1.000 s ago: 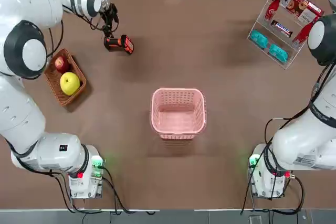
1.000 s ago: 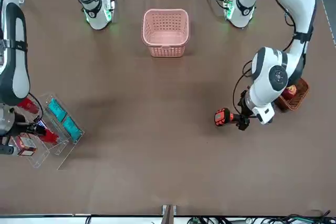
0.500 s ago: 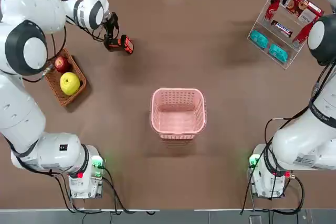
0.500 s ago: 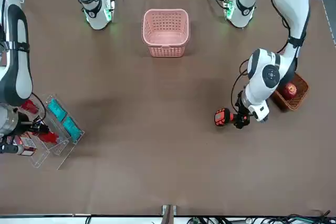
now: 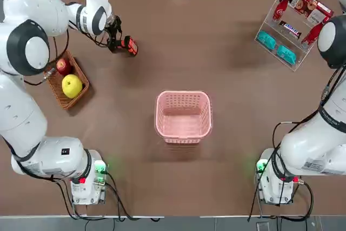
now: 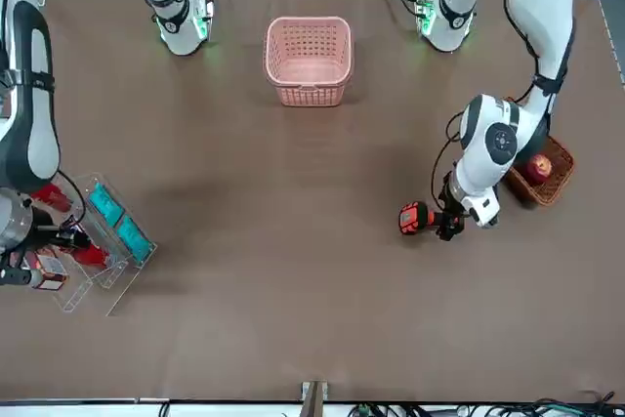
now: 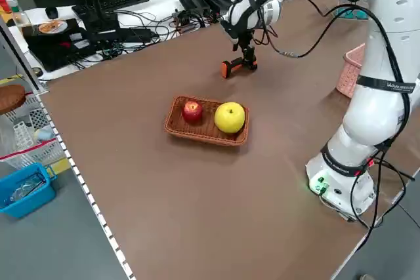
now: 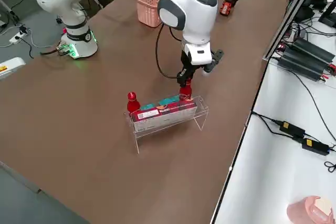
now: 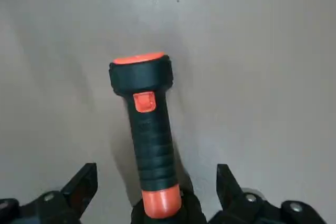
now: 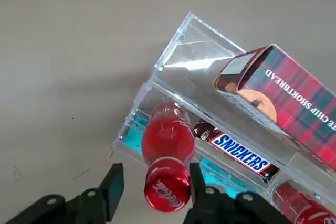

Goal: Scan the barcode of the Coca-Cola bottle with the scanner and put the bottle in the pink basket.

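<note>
coca-cola bottle [image 10: 168, 145]: in the clear rack [image 10: 194, 85], cap end toward the right gripper [image 10: 156, 177]
right gripper: at the rack, jaws parted around the cap end, a gap on one side; no firm grip shows
grip risk: closing off-centre could twist the bottle, or drag the rack if a finger catches its edge
neighbours: snickers bar [image 10: 239, 152] and second red bottle [image 10: 302, 203] close by, could be knocked on lifting
scanner [image 9: 152, 140]: handle between the left gripper's [image 9: 156, 174] spread fingers, unclasped; a skewed grasp could misaim the later scan
pink basket [image 5: 184, 139]: mid-counter, well apart from both
</note>
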### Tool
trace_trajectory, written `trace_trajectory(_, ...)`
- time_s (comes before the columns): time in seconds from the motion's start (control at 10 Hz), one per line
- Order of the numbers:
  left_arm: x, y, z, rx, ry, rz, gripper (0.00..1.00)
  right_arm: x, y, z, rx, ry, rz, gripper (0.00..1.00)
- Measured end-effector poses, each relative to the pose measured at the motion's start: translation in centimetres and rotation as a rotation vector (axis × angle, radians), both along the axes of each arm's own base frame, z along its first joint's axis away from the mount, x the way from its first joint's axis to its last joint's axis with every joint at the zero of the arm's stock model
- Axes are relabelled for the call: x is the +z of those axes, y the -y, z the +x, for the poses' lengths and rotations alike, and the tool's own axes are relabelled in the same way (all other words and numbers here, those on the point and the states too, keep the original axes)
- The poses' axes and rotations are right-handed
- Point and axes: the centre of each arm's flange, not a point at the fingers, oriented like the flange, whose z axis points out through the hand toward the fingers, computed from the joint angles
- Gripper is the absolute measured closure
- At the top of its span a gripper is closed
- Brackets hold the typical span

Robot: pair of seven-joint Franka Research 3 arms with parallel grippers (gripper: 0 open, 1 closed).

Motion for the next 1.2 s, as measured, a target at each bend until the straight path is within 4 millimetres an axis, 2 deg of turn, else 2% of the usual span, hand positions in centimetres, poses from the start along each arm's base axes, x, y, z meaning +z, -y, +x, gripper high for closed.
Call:
trace_trajectory(0.3, -1.4, 0.0, -0.8, -0.002, 0.0, -0.007, 0.0, 0.0, 0.8, -0.1, -0.011, 0.0, 0.0, 0.44)
trace_trajectory(0.7, -2.0, -0.1, -0.9, -0.007, 0.002, -0.007, 0.0, 0.0, 0.9, -0.1, -0.013, 0.0, 0.0, 0.53)
trace_trajectory(1.0, -2.6, -0.6, -0.8, -0.006, 0.004, -0.006, 0.0, 0.0, 0.8, -0.1, -0.012, 0.001, 0.001, 0.67)
trace_trajectory(1.2, -2.8, -0.8, -0.8, -0.011, 0.004, -0.001, 0.0, 0.0, 0.8, -0.1, -0.012, 0.001, 0.001, 0.67)
